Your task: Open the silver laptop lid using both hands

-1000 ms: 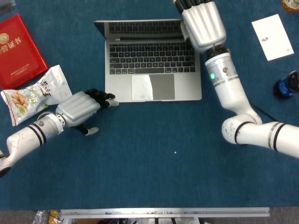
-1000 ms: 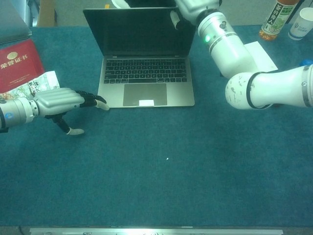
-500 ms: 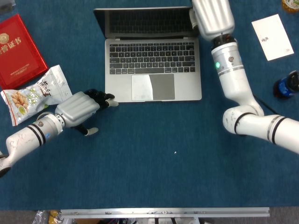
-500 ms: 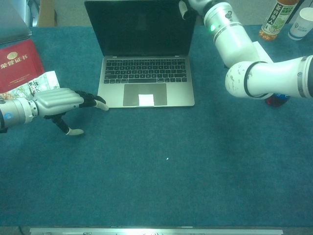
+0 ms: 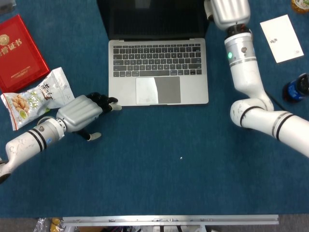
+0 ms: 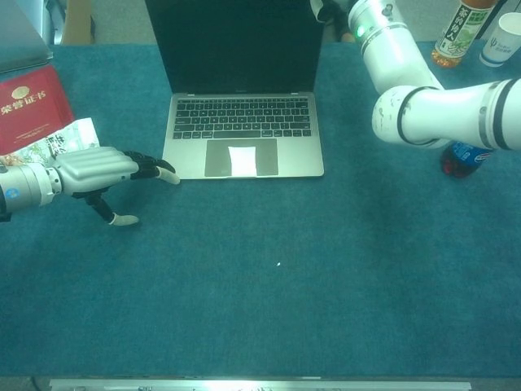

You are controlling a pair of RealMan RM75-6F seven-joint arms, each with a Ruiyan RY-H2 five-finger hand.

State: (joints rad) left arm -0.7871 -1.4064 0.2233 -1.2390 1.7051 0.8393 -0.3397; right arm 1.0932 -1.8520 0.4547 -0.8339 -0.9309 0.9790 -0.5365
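Nearest to us we record the table [image 5: 159,179], covered in a blue cloth.

Next, our left hand [image 5: 84,111] lies low on the cloth at the laptop's front left corner. Its dark fingers [image 5: 104,100] reach toward that corner and sit right at the base's edge; the thumb points down to the cloth. It holds nothing, and the fingers are loosely spread.

Item, the silver laptop [image 5: 158,72], at the middle of the table's far half. Its base lies flat with the long axis running left to right, the trackpad edge toward us and the hinge on the far side. The lid [image 6: 236,41] stands raised, its dark screen facing us, and its top edge runs out of both views.

Left of our left hand we list a snack packet [image 5: 36,96], and beyond it a red booklet [image 5: 18,50], both well apart from the laptop.

Item, our right arm [image 5: 246,82] stretches away past the laptop's right side. Our right hand [image 5: 231,12] is at the lid's upper right corner, mostly cut off by the frame, so we cannot tell how its fingers lie.

Farthest right: a white card [image 5: 281,37], a blue object [image 5: 295,88] by the arm, a bottle [image 6: 456,32] and a paper cup [image 6: 502,39].
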